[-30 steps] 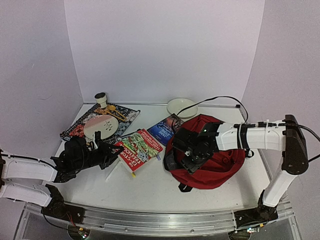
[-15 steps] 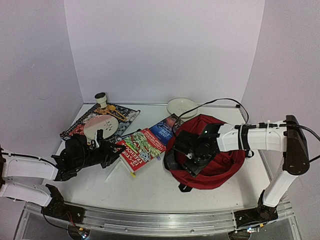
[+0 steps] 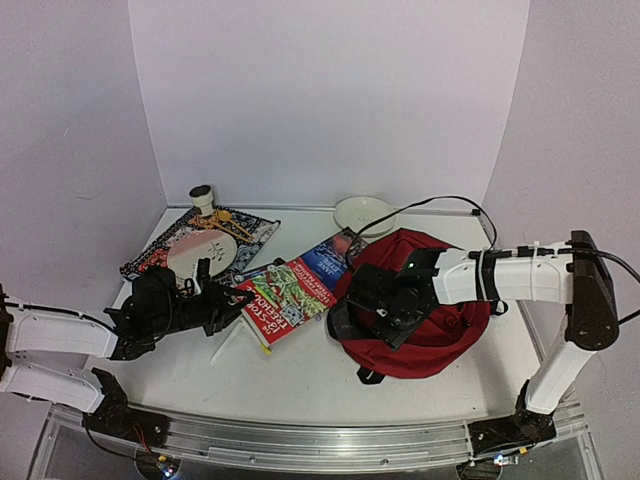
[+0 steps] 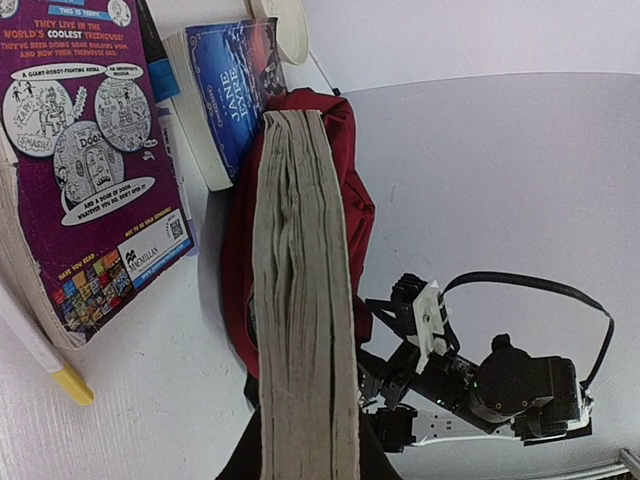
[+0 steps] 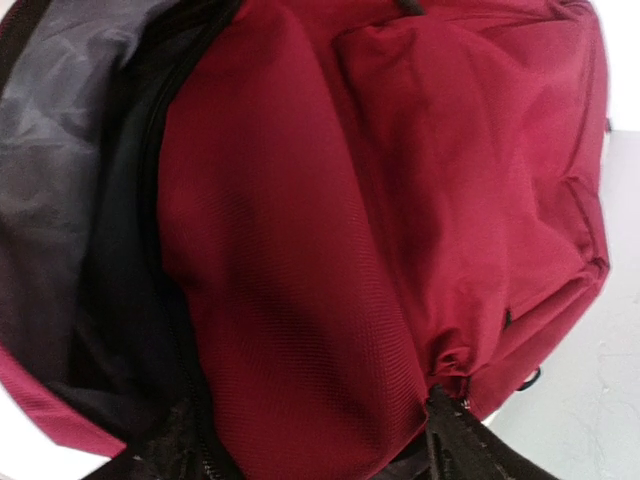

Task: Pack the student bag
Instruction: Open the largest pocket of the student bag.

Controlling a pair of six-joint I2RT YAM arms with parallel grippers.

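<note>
The left claw [image 3: 230,298] is clenching a red book [image 3: 292,290] by its edge, just left of the student bag [image 3: 455,325]. The bag is lying on the right of the bench [image 3: 300,385], where the right claw [image 3: 380,312] is grasping a thick fold at its gaping mouth.

— Where is the student bag [image 3: 440,325] lying?
— It is lying on the right half of the table [image 3: 300,385], with the right gripper [image 3: 395,300] hanging over its left side.
— And to its left?
— The front book [image 3: 292,292] is held up over mid-table, with the left gripper [image 3: 232,298] gripping its left corner. The rear book [image 3: 325,255] is lying just behind it, beside the bag. The pen [image 3: 228,345] is lying before the front book.
— At the back?
— The bowl [image 3: 362,213] is sitting behind the bag. The cloth [image 3: 255,232] is lying rear left, carrying the plate [image 3: 200,252], with the cup [image 3: 202,196] standing at its far edge.
</note>
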